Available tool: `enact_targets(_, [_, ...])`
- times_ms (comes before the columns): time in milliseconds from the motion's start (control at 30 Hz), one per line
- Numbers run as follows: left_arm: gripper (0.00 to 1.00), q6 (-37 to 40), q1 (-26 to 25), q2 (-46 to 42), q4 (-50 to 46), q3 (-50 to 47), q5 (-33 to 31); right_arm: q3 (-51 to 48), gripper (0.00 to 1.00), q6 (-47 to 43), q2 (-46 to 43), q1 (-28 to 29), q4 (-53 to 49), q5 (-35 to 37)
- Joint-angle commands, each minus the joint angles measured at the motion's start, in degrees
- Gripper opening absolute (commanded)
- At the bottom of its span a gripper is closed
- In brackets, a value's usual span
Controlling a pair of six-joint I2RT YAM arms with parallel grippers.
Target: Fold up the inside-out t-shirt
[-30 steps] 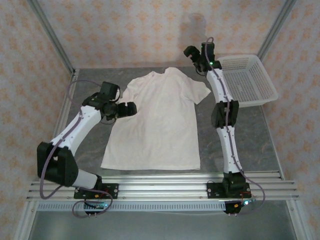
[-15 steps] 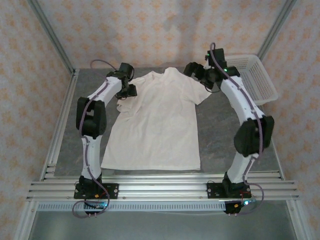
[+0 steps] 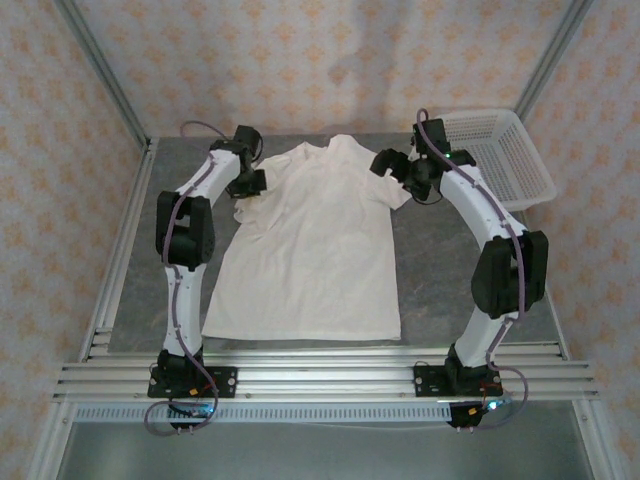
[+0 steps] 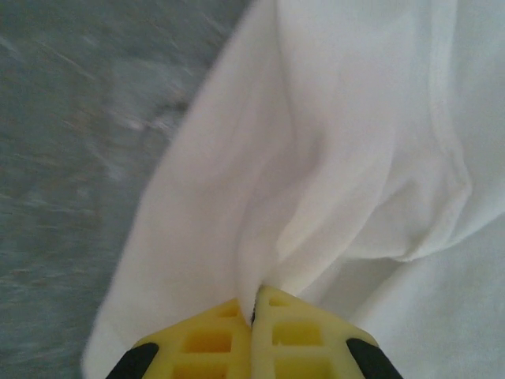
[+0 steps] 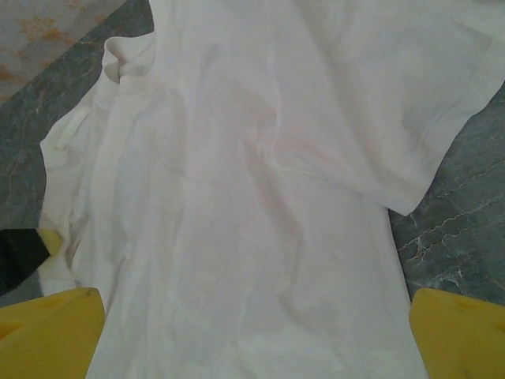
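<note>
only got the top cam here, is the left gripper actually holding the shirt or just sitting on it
observer: the left wrist view shows the left gripper shut, with a fold of the t-shirt pinched between its yellow fingers
operator: ok and the right one
observer: the right wrist view shows the right gripper open, jaws wide apart over the t-shirt beside its sleeve, with nothing between them

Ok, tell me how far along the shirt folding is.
Done: the t-shirt lies spread flat on the table, with no fold made yet. In hand: the left claw is shut on a pinch of cloth at the t-shirt's edge on its side, while the right claw hangs open above the opposite side, gripping nothing. Left: the right grasp and every fold.
</note>
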Motion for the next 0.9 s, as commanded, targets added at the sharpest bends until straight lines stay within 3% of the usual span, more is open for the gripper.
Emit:
enact_targets(0, [0.04, -0.21, 4.04, -1.32, -7.10, 9.91, -9.46, 0.28, 0.99, 0.33, -0.27, 0.27, 0.65, -0.57])
enact_targets(100, [0.08, -3.19, 7.61, 5.47, -10.63, 18.81, -8.72, 0.60, 0.99, 0.08, -0.47, 0.20, -0.32, -0.71])
enact_targets(133, [0.17, -3.97, 8.86, 7.46, -10.11, 20.32, -7.02, 0.63, 0.99, 0.02, -0.70, 0.19, -0.73, -0.71])
enact_targets(200, [0.44, -5.37, 10.82, 10.48, -10.66, 23.88, -4.07, 0.63, 0.99, 0.15, -1.54, 0.22, -1.70, -0.73])
enact_targets(267, [0.59, -5.92, 12.41, 10.90, -11.06, 25.93, -1.31, -0.30, 0.99, 0.30, -3.21, 0.27, -3.03, 0.17])
enact_targets(333, [0.68, -6.32, 13.37, 7.57, -10.03, 24.20, -0.05, -2.97, 0.99, 1.19, -5.95, 0.40, -3.54, 1.71])
enact_targets(433, [0.71, -6.91, 14.15, -2.43, -7.26, 17.54, 5.70, -10.60, 0.99, 3.72, -12.23, 1.20, -2.77, 3.47])
enact_targets(500, [0.72, -7.31, 13.01, -12.82, -2.18, 7.83, 11.63, -16.78, 0.99, 5.22, -17.44, 2.71, -2.51, 4.98])
enact_targets(600, [0.76, -4.79, 7.48, -31.24, 7.06, -9.83, 19.12, -27.62, 0.99, 10.28, -26.64, 5.26, -4.77, 7.93])
enact_targets(700, [0.76, 2.92, -2.42, -44.80, 9.82, -22.80, 22.93, -37.87, 0.99, 17.20, -38.15, 7.85, -9.23, 9.51])
enact_targets(767, [0.76, 9.58, -11.58, -52.95, 10.76, -31.26, 23.77, -43.44, 0.98, 21.78, -46.09, 10.19, -12.90, 8.97])
enact_targets(867, [0.77, 17.25, -25.86, -61.95, 10.86, -41.22, 20.39, -48.55, 0.87, 27.57, -53.66, 14.06, -18.22, 5.80])
